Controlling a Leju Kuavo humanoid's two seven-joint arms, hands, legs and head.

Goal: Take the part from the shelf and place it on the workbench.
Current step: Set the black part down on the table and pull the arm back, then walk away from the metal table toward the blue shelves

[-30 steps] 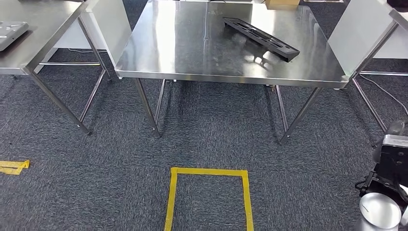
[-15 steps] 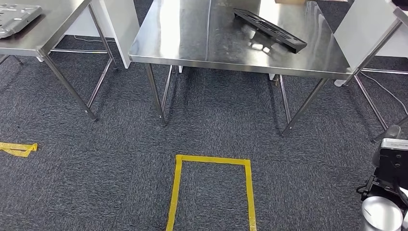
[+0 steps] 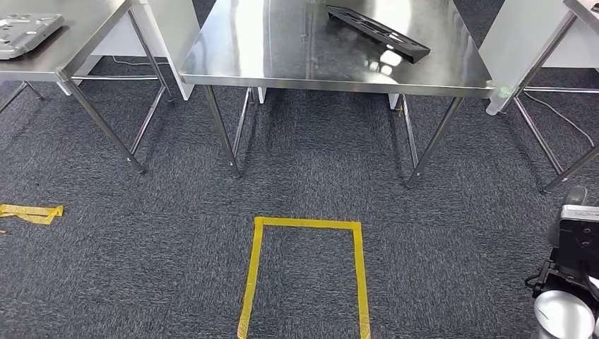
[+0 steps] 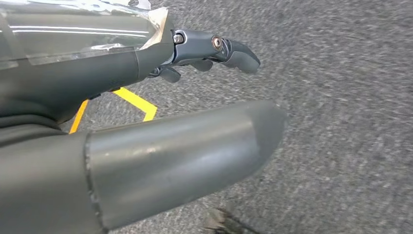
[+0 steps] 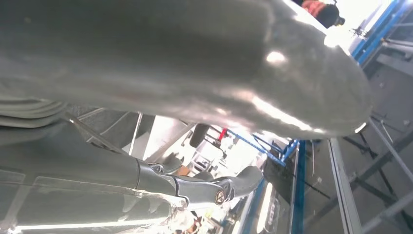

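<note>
Down by my side, my left hand (image 4: 146,146) hangs over the rough dark grey carpet (image 3: 141,268). Its thick grey thumb is smooth and round, its darker fingers (image 4: 229,48) stick out straight, and it holds nothing. My right hand (image 5: 195,97) is lifted up, with its shiny grey thumb and dark fingers (image 5: 234,183) spread apart, and nothing is in it either. My right arm (image 3: 572,282) shows low at the edge of the head view, with a round silver end and a dark boxy bit above it.

Close in front of me, thin yellow tape (image 3: 304,226) makes a box shape with one open side on the bumpy carpet. A crumpled scrap of yellow tape (image 3: 32,212) lies well off to the left.

Farther ahead stands the shiny flat steel workbench (image 3: 282,63) on thin metal legs. Its top is smooth like a mirror. The long black plastic part (image 3: 378,33) with slots cut in it lies flat on that top, at a slant, near the far right side.

Another steel table (image 3: 78,42) stands to the left, apart from the workbench. A flat grey metal plate (image 3: 25,32) with small holes rests on it.
</note>
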